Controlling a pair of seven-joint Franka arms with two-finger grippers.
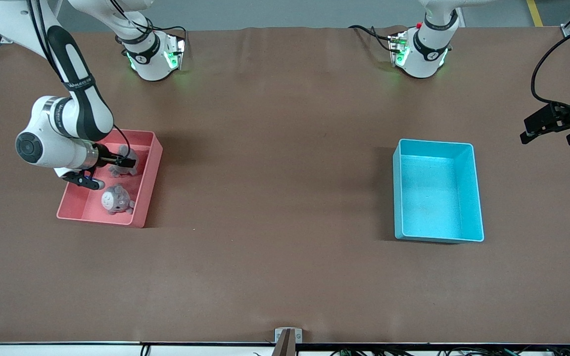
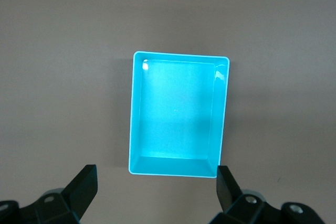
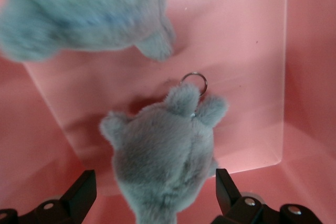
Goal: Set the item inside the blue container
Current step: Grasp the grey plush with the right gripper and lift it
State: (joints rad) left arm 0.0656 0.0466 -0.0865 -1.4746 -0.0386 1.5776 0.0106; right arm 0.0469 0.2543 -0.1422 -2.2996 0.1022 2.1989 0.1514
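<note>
Over the pink bin point(image 1: 147, 190) I have the right gripper point(image 3: 156, 195) lowered with its jaws spread wide, one grey plush toy point(image 3: 160, 158) sitting between the fingers and ungripped; a second plush point(image 1: 116, 199) lies just beside it in the same bin. Near the left arm's end, my left gripper point(image 2: 156, 190) waits spread apart above the blue container point(image 1: 471, 198).
</note>
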